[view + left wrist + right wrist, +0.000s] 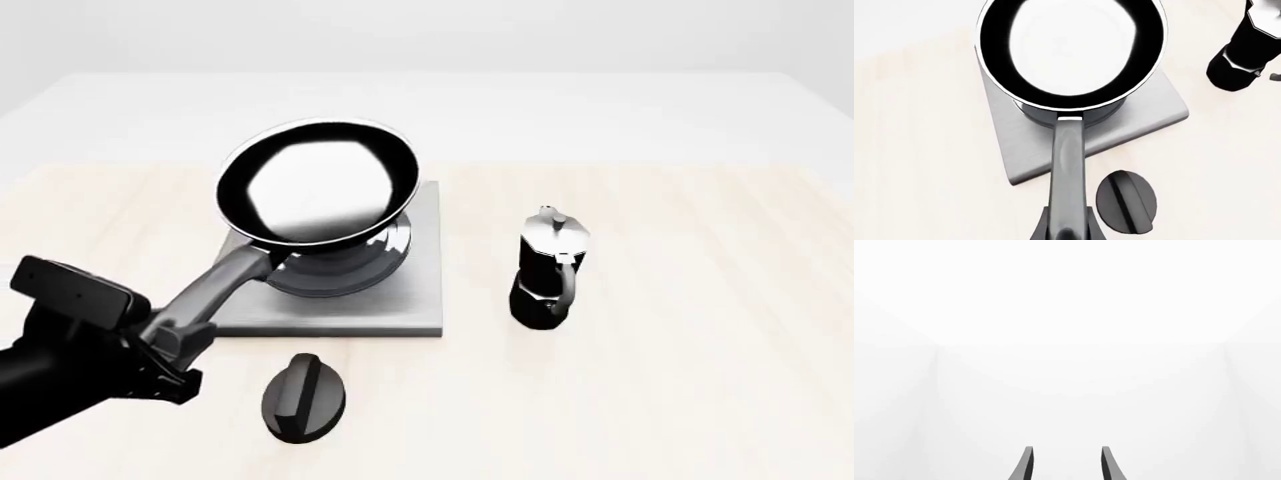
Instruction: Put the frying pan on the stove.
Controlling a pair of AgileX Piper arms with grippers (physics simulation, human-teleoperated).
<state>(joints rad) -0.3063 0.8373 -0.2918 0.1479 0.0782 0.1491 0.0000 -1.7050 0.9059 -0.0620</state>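
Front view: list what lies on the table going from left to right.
Left hand on the pan handle → knob → moka pot. The pan and stove overlap each other and the knob's span, so they are left out.

no readable text, label, brand, number or sign anywhere: frying pan (318,190), stove (416,300), moka pot (550,268), knob (304,398) all unmarked.
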